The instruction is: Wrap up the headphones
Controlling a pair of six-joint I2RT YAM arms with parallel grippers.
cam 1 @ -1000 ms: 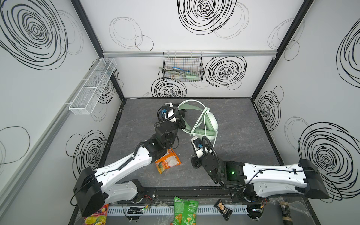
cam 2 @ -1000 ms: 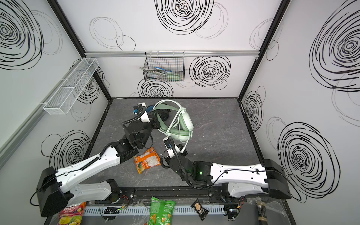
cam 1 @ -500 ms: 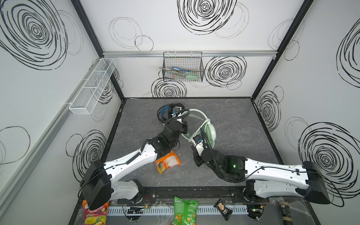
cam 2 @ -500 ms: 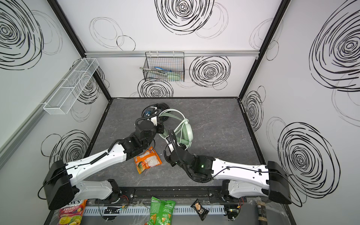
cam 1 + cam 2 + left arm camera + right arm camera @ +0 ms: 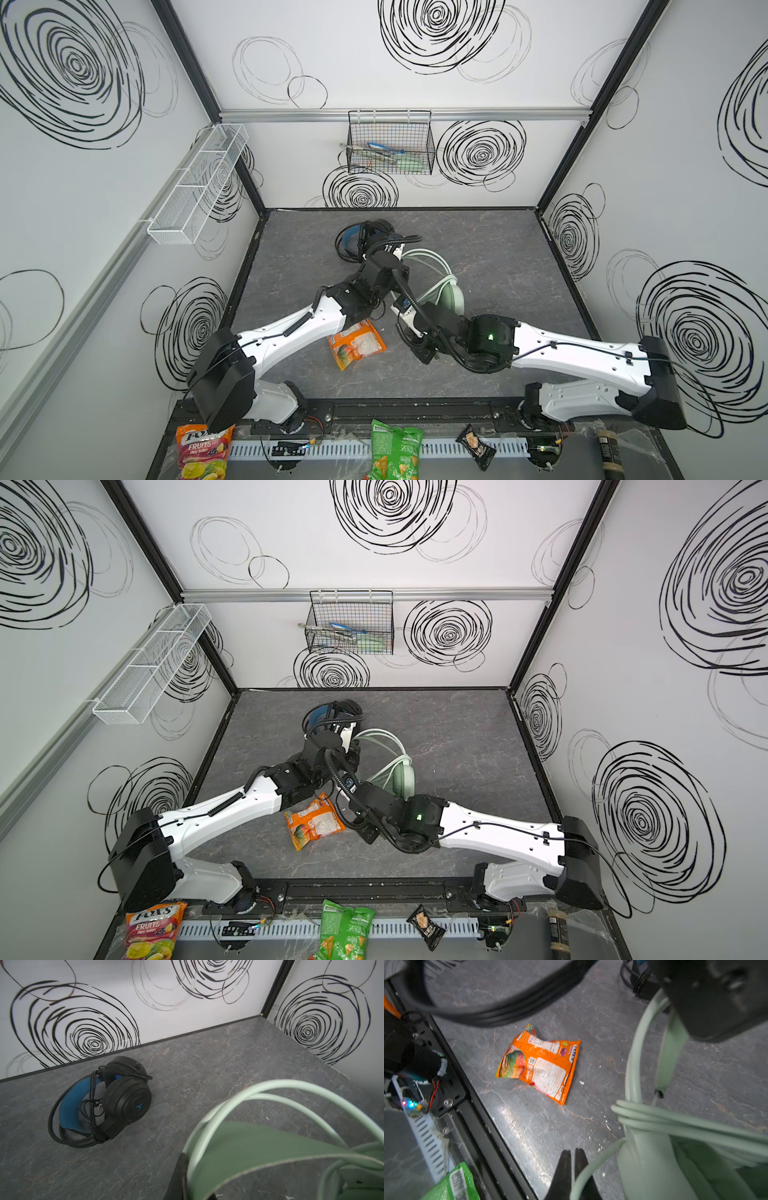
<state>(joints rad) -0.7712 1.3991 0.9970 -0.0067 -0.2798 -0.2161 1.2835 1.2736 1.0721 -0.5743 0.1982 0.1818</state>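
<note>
Nearest, in front of the table (image 5: 498,249), we read "FOX'S FRUITS" on a candy bag (image 5: 202,451). On the table lies an orange packet (image 5: 356,344), its print too small to read. Mid-table, the right gripper (image 5: 571,1152) is closed beside the cable (image 5: 664,1123) of the mint headset (image 5: 451,297); we cannot tell whether the cable is pinched. The left gripper (image 5: 397,254) clamps its headband (image 5: 249,1147), which arches rightward. Farther back, the black headset (image 5: 361,243) lies cable-wrapped, headband leftward.

Two arms meet at a mint-green headset (image 5: 451,297) held above the grey tabletop (image 5: 498,249).
The left arm (image 5: 291,332) and right arm (image 5: 561,357) converge on it, its whitish cable (image 5: 432,254) looping alongside. A black headset (image 5: 353,241) with blue inside lies just behind, toward the back wall. An orange snack bag (image 5: 356,344) lies between the arms.
</note>
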